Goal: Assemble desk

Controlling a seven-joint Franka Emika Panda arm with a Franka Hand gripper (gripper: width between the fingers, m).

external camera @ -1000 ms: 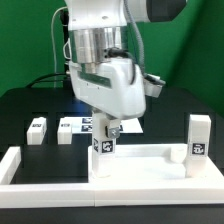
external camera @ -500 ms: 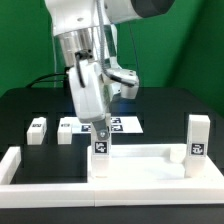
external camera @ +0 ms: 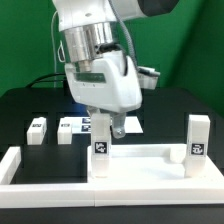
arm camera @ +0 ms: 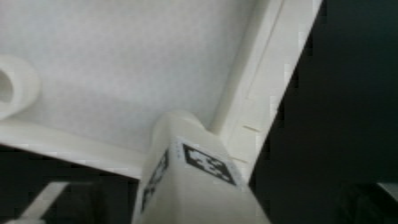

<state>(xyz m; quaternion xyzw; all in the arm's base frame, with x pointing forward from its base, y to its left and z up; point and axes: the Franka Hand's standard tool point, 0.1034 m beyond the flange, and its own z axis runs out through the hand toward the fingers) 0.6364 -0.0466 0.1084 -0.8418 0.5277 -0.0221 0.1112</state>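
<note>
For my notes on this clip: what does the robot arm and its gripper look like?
Glossy white rounded arm with a dark section at the top of the exterior view and a ribbed silver cylinder at the wrist. The boxy white gripper has short light grey jaws. No readable markings.

White tabletop (external camera: 150, 163), black-and-white tagged leg block (external camera: 199, 140)

Wrist view crops the blurred tabletop (arm camera: 125, 70) and leg (arm camera: 192, 150).

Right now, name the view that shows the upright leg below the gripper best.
The exterior view: the leg stands whole and upright on the tabletop panel, just below the gripper. The wrist view catches only its tagged lower part, close and blurred.
</note>
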